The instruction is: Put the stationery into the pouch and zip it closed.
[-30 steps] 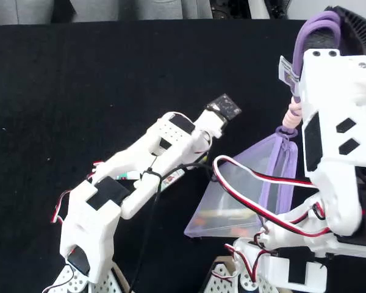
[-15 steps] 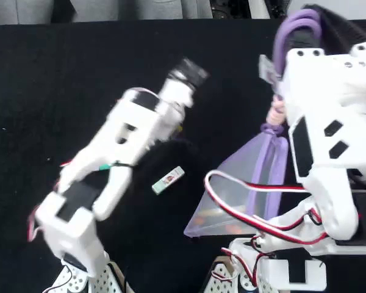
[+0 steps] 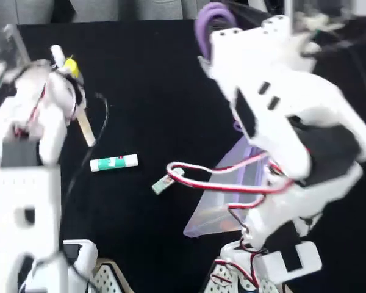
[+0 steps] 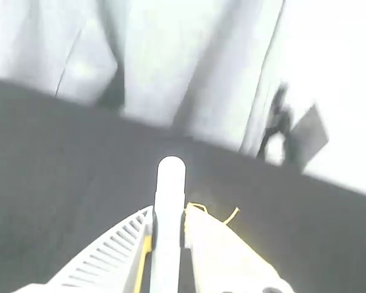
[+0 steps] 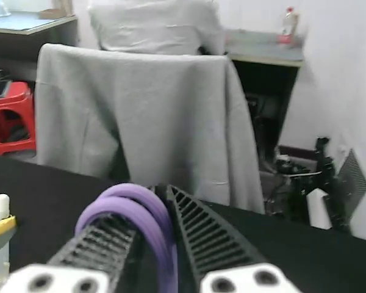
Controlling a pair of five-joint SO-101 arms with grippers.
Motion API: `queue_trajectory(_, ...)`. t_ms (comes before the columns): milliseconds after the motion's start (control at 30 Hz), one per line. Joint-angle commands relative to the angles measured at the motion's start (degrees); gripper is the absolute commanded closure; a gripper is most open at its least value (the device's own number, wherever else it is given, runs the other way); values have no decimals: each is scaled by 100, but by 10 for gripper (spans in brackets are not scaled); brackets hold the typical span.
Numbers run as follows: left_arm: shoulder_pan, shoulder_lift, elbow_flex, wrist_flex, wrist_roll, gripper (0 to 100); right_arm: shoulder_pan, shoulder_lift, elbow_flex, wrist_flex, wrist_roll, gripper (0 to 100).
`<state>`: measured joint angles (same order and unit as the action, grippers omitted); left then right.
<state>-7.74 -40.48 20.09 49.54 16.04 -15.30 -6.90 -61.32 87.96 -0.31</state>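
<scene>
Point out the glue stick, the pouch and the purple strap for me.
glue stick (image 3: 114,162): high view, middle of its white and green tube.
pouch (image 3: 210,213): high view, its see-through lilac side.
purple strap (image 5: 134,195): right wrist view, top of the loop.

Looks like an office or lab workroom: black-covered table, desks against white walls, a red stool on the floor, grey cloth draped over a chair.

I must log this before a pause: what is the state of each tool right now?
Left tool: shut on the white-tipped tan stick.
Right tool: shut on the purple strap.
</scene>
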Motion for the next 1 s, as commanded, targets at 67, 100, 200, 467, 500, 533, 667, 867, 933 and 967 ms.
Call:
queue_trajectory(67, -40, -3086, 2149, -1688, 782, 971, -519, 75, 470, -510, -185, 988)
queue_trajectory(100, -40, -3560, 2519, -1996, 949, 971, -598, 75, 488, -519, -193, 988)
queue_trajectory(200, -31, -4941, 3574, -2822, 1284, 971, -826, 75, 514, -527, -378, 988)
queue_trajectory(467, 1095, -6189, 4338, -3262, 1565, 971, -1020, 66, 470, -519, -1327, 988)
queue_trajectory(500, 1253, -6119, 4338, -3262, 1565, 971, -1029, 66, 462, -510, -1327, 988)
queue_trajectory(533, 1420, -6101, 4356, -3270, 1565, 971, -1029, 66, 462, -510, -1345, 988)
queue_trajectory(667, 2352, -6268, 4374, -3262, 1538, 971, -1029, 66, 479, -501, -2031, 988)
queue_trajectory(867, 3213, -6409, 4268, -3305, 1521, 971, -1020, 66, 505, -492, -1873, 988)
queue_trajectory(933, 3204, -6409, 4242, -3297, 1521, 971, -1002, 66, 479, -466, -1785, 988)
queue_trajectory(967, 3204, -6409, 4224, -3297, 1521, 971, -1002, 66, 470, -457, -1749, 988)
